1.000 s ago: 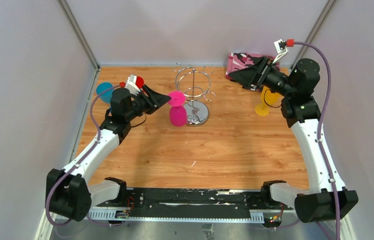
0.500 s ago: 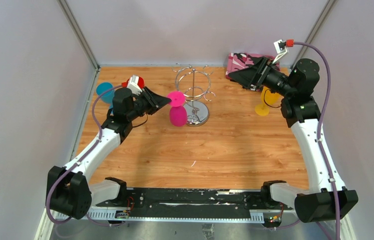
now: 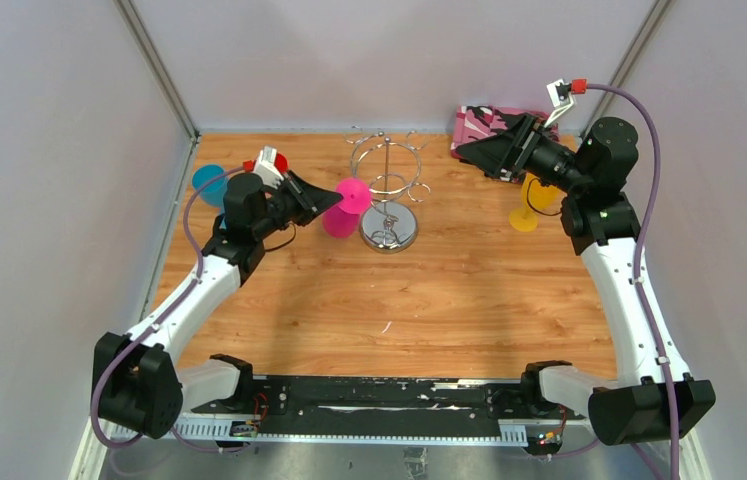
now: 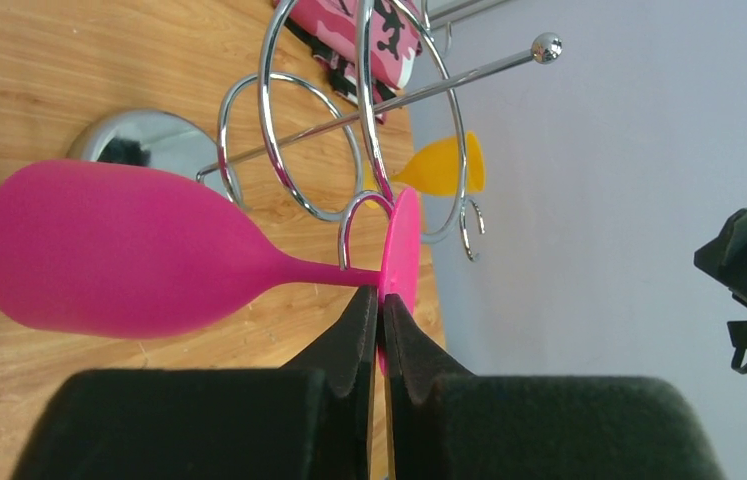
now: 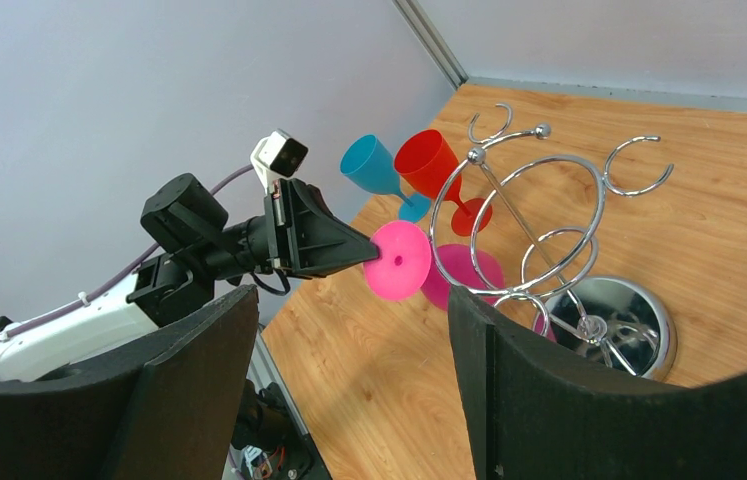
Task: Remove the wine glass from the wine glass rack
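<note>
Presently you are mid-extraction; step not complete.

Findings:
- Your left gripper (image 4: 380,300) has its jaws all but closed, nipping the thin edge of the foot of the pink wine glass (image 4: 119,262). Only the foot's thickness parts them.
- Glass hangs bowl-down and tilted, bowl just beside the round base (image 3: 394,228) of the wine glass rack (image 4: 369,110), on its left side. Can't tell if the bowl touches the table (image 3: 449,290).
- One curled hook (image 4: 349,215) arcs across the stem right beside the foot. No view settles whether the stem sits inside the curl or has cleared its mouth.
- Your right gripper (image 3: 469,148) is spread wide, holds nothing, and hangs raised at the far right, well apart from the rack.

Assessment: you are at the slide-out stage. Next move, in my judgement, calls for drawing the foot outward through the hook's opening, away from the central post, w/o twisting. Grip is on an edge only, so go slow. Nothing restrains the rack, so it may drag or tip. Mind the blue glass (image 3: 207,182) and red glass (image 3: 277,163) behind your left wrist on retreat.
</note>
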You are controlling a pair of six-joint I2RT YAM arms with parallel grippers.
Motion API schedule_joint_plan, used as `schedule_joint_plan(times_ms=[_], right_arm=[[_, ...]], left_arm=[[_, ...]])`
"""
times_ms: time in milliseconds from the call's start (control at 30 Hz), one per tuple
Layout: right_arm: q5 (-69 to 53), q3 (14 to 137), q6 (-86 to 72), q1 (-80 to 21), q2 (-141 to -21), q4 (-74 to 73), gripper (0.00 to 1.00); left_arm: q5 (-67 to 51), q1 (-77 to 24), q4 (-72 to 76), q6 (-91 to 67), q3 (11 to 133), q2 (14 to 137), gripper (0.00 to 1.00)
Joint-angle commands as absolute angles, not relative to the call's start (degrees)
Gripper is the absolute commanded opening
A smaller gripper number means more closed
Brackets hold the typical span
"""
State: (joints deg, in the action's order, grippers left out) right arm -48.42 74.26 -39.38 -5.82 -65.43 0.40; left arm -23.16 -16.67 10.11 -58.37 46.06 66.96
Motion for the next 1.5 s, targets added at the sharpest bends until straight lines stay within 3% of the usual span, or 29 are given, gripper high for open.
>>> schedule_joint_plan(times_ms=[0, 100, 567, 1467], right_arm=[[-48.6, 73.56, -39.8, -4.98, -64.92, 1.66, 0.74], [-48.81, 73.56, -39.98, -5.01, -65.09, 1.82, 0.74], [-49.36, 73.48, -40.28, -5.01, -65.57, 2.2, 0.74], [-50.34, 72.73, -41.73, -5.01, -65.64, 4.04, 0.74]], left_arm=[[-24.43, -17.05, 10.37, -59.79, 48.19, 67.69, 0.04], [-25.38, -17.04, 10.37, -61.47, 48.72, 68.61, 0.0], [-26.11, -16.9, 10.39, -70.54, 48.96, 67.91, 0.0], [-21.63, -12.3, -3.8, -64.44, 49.8, 56.76, 0.0]])
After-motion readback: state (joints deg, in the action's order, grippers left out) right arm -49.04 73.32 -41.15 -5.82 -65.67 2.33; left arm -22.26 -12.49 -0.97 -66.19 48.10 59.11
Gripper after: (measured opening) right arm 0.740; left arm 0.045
